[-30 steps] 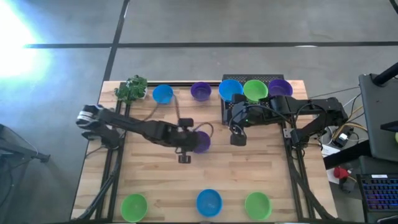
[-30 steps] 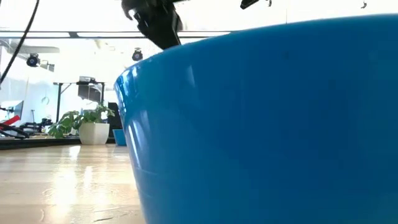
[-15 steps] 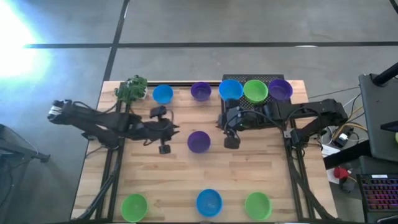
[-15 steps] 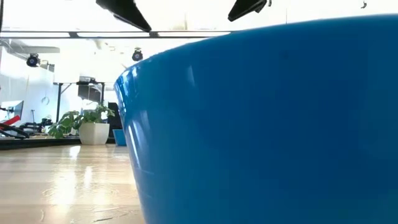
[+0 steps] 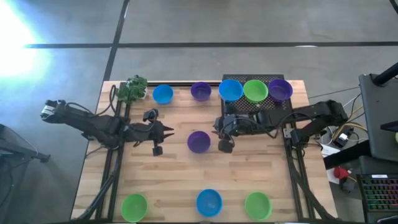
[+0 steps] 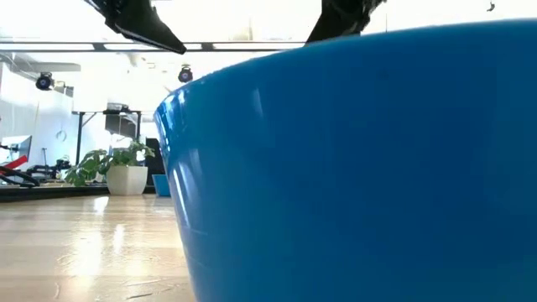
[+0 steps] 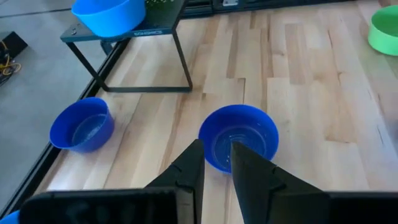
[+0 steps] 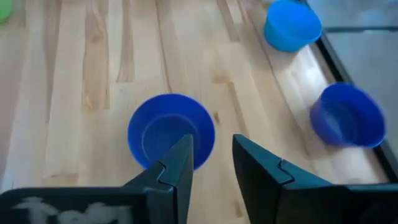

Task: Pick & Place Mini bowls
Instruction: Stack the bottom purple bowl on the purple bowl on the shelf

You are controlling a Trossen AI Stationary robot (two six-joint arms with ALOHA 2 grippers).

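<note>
Both pincers parted, empty, flanking purple bowl.

Both arms are dark, slender and jointed, the left arm ending at its base in a pale grey cap, black cables looping along the right arm, and each hand, left hand and right hand, carries two angular matte-black fingers.
</note>
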